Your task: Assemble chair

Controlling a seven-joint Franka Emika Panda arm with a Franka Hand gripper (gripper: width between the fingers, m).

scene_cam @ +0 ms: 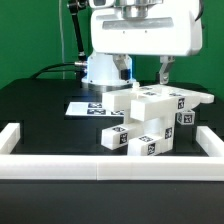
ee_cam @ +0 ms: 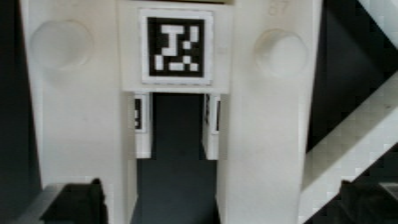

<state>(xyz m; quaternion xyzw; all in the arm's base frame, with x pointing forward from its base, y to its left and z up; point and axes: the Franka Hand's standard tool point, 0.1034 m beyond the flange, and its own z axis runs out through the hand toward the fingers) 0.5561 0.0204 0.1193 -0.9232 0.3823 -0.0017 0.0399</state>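
Chair (scene_cam: 150, 120), a partly joined stack of white tagged slabs and bars, stands on the black table (scene_cam: 40, 115) close behind the white border rail (scene_cam: 60, 160) at its near edge, toward the exterior view's right, while the gripper (scene_cam: 144, 72) hangs just above it, jaws spread wide and holding nothing.

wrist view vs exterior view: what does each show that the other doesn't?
Wrist view only: a close-up of one chair part, with its tag flanked by two round knobs and a dark slot next to the tag.
Exterior view only: the whole chair, the marker board toward the exterior view's left and the arm.
Both: the gripper, open and holding nothing, above the chair.
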